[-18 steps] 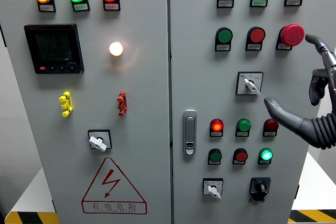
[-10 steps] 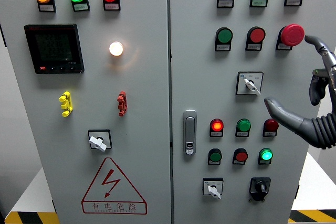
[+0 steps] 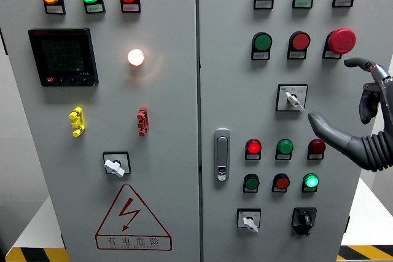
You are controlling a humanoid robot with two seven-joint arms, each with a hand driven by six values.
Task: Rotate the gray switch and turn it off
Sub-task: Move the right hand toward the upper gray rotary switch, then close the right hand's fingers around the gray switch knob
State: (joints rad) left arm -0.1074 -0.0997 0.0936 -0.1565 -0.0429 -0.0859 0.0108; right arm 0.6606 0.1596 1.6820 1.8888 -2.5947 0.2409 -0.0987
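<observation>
Two cabinet doors fill the view, and the right hand [image 3: 359,118] reaches in from the right edge with its fingers spread and holding nothing. Its thumb [image 3: 325,130] points left, the tip just below and to the right of the gray switch [image 3: 292,97], near it but not touching; a finger [image 3: 359,64] curves above, just under the red mushroom button [image 3: 341,40]. The switch sits on a square plate in the middle of the right door [image 3: 233,90], its white handle angled toward the lower right. Below it are two rows of small lamps: a lit red lamp [image 3: 253,147] at the left of the upper row, a lit green lamp [image 3: 311,181] at the right of the lower one. At the door's bottom are a second white switch [image 3: 249,219] and a black switch [image 3: 304,218]. A metal latch [image 3: 221,154] stands by the seam. On the left door [image 3: 172,121] are a dark meter [image 3: 62,56], a glowing white lamp [image 3: 136,57], yellow [image 3: 76,121] and red [image 3: 142,121] handles, another switch [image 3: 116,164] and a warning triangle [image 3: 132,219]. No left hand shows.
</observation>
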